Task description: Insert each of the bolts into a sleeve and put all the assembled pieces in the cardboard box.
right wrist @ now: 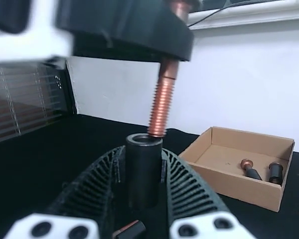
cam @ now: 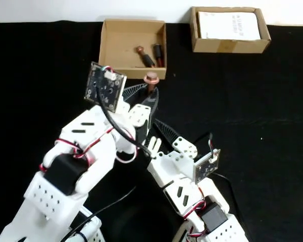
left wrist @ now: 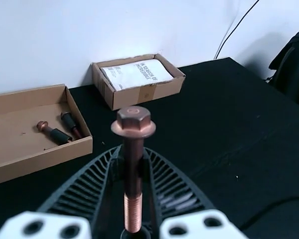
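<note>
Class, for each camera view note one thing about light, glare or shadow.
High view: the paper glares white; the black table swallows shadows. Left wrist view: the bolt head gleams before the black table. Right wrist view: a highlight runs down the bolt's threads; the sleeve is dark, only its rim lit.

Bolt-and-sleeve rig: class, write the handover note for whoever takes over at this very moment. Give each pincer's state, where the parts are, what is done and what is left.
Left pincer: shut on the copper bolt, head up, thread down.
Right pincer: shut on the black sleeve, upright.
The bolt tip is at the sleeve's mouth and not visibly inside.
Done: two assembled pieces lie in the cardboard box.
Left: push the bolt into the sleeve, then put the piece in the box.
</note>
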You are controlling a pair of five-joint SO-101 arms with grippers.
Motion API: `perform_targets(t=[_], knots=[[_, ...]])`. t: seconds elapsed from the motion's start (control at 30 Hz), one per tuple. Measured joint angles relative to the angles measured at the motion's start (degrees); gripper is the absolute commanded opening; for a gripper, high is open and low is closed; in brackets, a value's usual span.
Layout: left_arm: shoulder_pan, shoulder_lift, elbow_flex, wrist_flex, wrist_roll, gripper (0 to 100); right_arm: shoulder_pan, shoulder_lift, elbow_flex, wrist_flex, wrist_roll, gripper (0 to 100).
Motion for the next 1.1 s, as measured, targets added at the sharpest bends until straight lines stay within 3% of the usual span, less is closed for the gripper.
perform_targets(t=[0.2, 0.6, 1.1], knots=[[-0.09, 1.14, 0.09, -0.35, 0.0, 1, 2.55, 0.0, 0.0, -0.09, 0.0, 0.7], [0.0, -3.16, -4.31, 6.42, 0.09, 1, 3.69, -0.09, 0.0, -0.18, 0.0, 0.7], [3.43, 5.36, -11.69, 9.93, 0.35, 1, 3.69, 0.0, 0.0, -0.18, 0.0, 0.7]])
